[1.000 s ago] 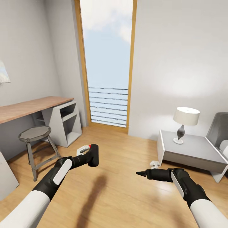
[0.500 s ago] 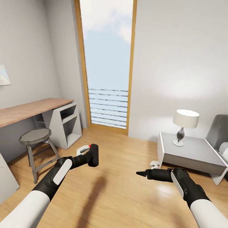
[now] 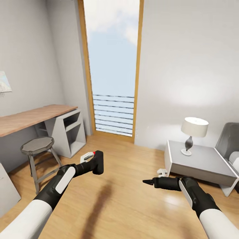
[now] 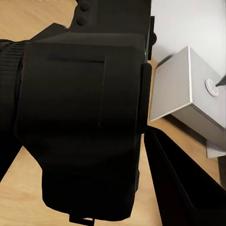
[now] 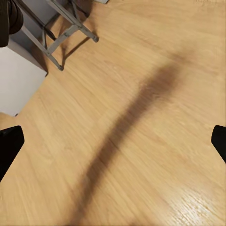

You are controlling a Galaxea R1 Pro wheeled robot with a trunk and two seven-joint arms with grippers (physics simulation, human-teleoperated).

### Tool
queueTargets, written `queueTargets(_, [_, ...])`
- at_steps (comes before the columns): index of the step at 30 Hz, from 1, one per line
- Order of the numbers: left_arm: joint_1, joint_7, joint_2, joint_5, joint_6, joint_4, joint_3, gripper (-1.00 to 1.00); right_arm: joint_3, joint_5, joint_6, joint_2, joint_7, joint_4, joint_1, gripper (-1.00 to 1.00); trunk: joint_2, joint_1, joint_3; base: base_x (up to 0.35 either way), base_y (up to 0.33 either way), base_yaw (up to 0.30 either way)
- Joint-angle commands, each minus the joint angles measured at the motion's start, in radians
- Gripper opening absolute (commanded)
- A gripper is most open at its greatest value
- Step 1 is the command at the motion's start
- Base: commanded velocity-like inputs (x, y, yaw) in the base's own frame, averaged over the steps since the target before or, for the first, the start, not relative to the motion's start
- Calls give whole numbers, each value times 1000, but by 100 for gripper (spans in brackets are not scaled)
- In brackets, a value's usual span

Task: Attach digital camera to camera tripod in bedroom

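Observation:
My left gripper [image 3: 89, 166] is shut on the digital camera [image 3: 97, 162], a small black body with a red button on top, held out over the wood floor. In the left wrist view the digital camera [image 4: 84, 117] looms close and dark, with one finger [image 4: 183, 188] beside it. My right gripper [image 3: 147, 182] points left above the floor. In the right wrist view its fingertips [image 5: 9, 146] stand far apart, open with nothing between them. The camera tripod is out of view.
This is the bedroom: a tall wood-framed window [image 3: 113, 73] ahead, a wood-topped desk [image 3: 36, 116] and grey round-seated stool [image 3: 37, 146] at left. A low grey nightstand [image 3: 199, 161] with a lamp [image 3: 194, 131] stands at right. A small white part shows on my right gripper.
The whole head view has shifted slightly, so the camera moved. Both arms keep the same pose, and the left gripper still holds the digital camera.

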Motion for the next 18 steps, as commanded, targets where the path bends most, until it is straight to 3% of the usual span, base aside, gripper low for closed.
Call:
queueTargets(1, [-1,-4,1,-1,2,-1,-2,-100,-1,-6,8,0,0,0,0,100,7,-4,2,0,0,0])
queueTargets(18, [-1,-3,1,7,2,1,-1,-100,-2,-6,10,0,0,0,0,100,126,-69,55,0,0,0])
